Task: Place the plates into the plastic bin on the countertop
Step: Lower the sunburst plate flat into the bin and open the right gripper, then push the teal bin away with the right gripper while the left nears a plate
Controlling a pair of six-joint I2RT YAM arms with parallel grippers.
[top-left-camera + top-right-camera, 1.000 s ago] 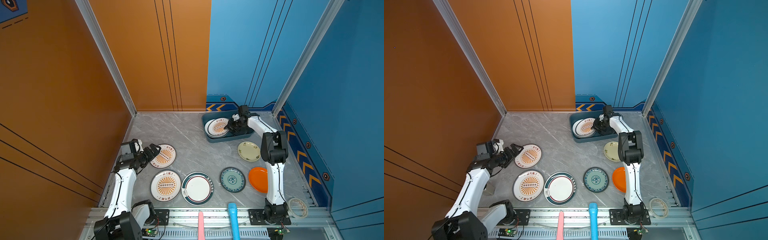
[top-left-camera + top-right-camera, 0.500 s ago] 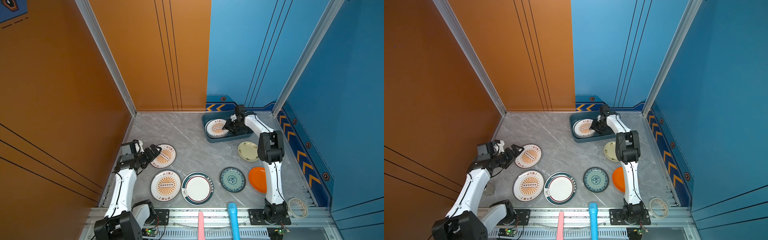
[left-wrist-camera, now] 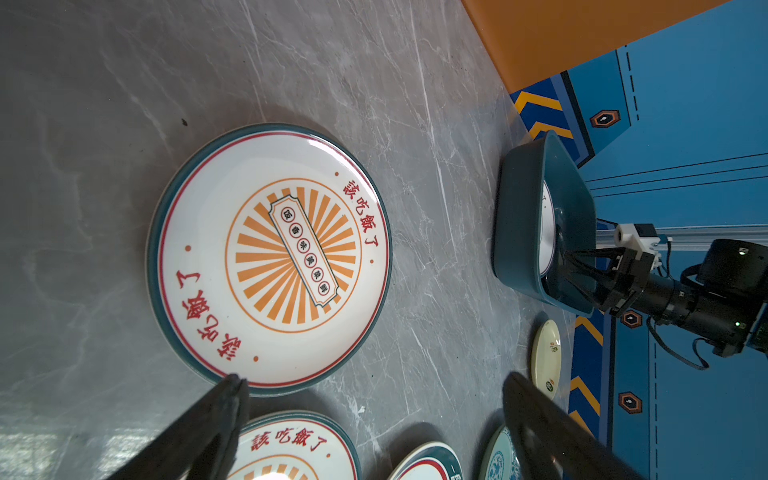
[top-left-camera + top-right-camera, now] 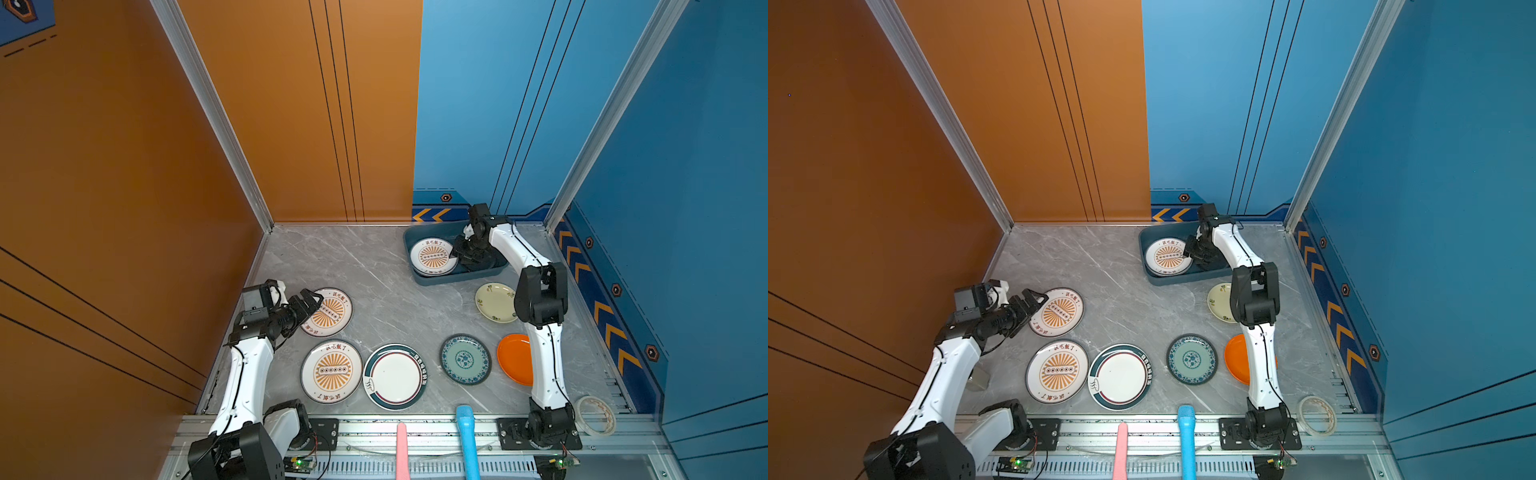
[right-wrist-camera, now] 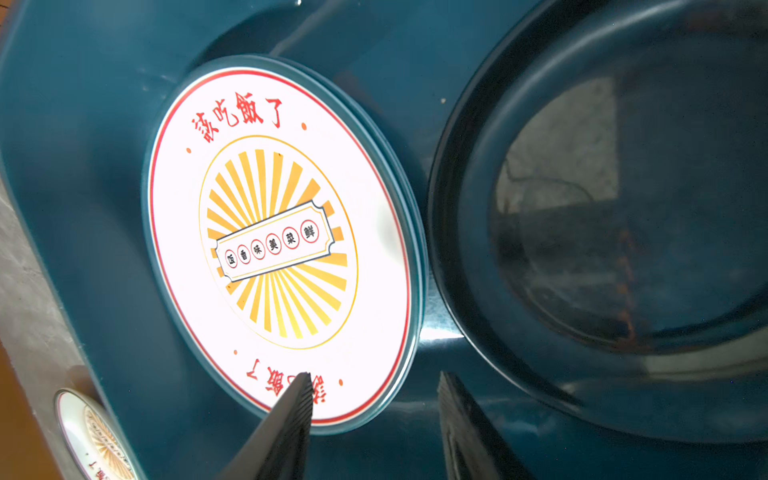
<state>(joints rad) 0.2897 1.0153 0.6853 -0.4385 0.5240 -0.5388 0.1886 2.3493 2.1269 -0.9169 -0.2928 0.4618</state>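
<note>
The dark teal plastic bin [image 4: 457, 277] stands at the back right of the countertop [image 4: 374, 266]. Inside it a white sunburst plate [image 4: 432, 257] [image 5: 278, 241] lies flat beside a black plate [image 5: 602, 216]. My right gripper [image 4: 459, 253] [image 5: 374, 376] hangs open in the bin, one finger over that plate's rim, the other over the bin floor. My left gripper [image 4: 309, 301] [image 3: 372, 377] stands wide open at the near edge of another sunburst plate [image 4: 330, 311] [image 3: 270, 257], holding nothing. A third sunburst plate [image 4: 331, 371], teal-rimmed [image 4: 395, 376], blue patterned [image 4: 465, 359], orange [image 4: 513, 359] and cream floral [image 4: 494, 301] plates lie on the countertop.
A tape roll [image 4: 594, 415] lies at the front right corner. A pink handle [image 4: 402, 449] and a blue handle [image 4: 467, 440] stick up from the front rail. Orange and blue walls close in the left, back and right sides.
My right gripper has opened and let go of the sunburst plate, which now lies flat in the bin, a little further left. The left arm has barely moved.
</note>
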